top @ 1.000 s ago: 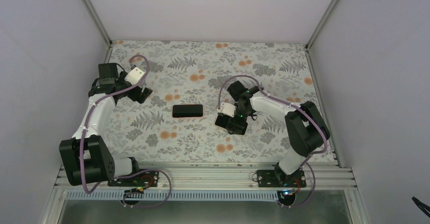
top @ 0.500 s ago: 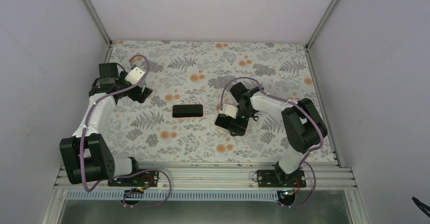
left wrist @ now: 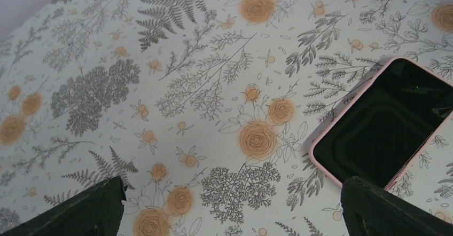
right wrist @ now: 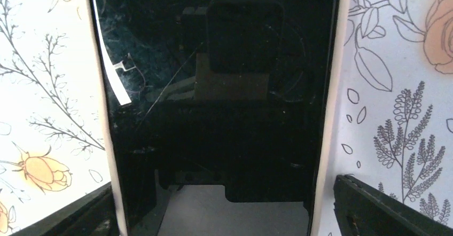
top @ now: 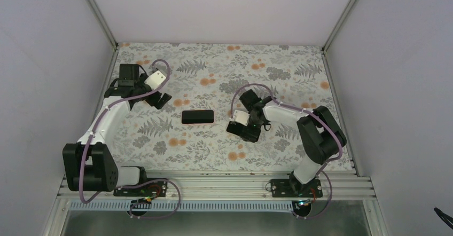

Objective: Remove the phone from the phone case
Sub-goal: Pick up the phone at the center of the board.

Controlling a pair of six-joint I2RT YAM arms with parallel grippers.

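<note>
A black phone in a pink case lies flat at the table's middle. It also shows at the right of the left wrist view. My left gripper hovers left of it, open and empty. My right gripper is low over the table to the right of the phone. In the right wrist view a black glossy slab with a pale rim lies between its spread fingers, with a small gap at the right finger. The top view hides part of this slab under the gripper.
The floral table mat is ringed by white walls at the back and both sides. A metal rail with the arm bases runs along the near edge.
My left arm has swung right, bringing its gripper closer to the cased phone. My right gripper has shifted slightly down while staying low. The phone in the middle has not moved.
</note>
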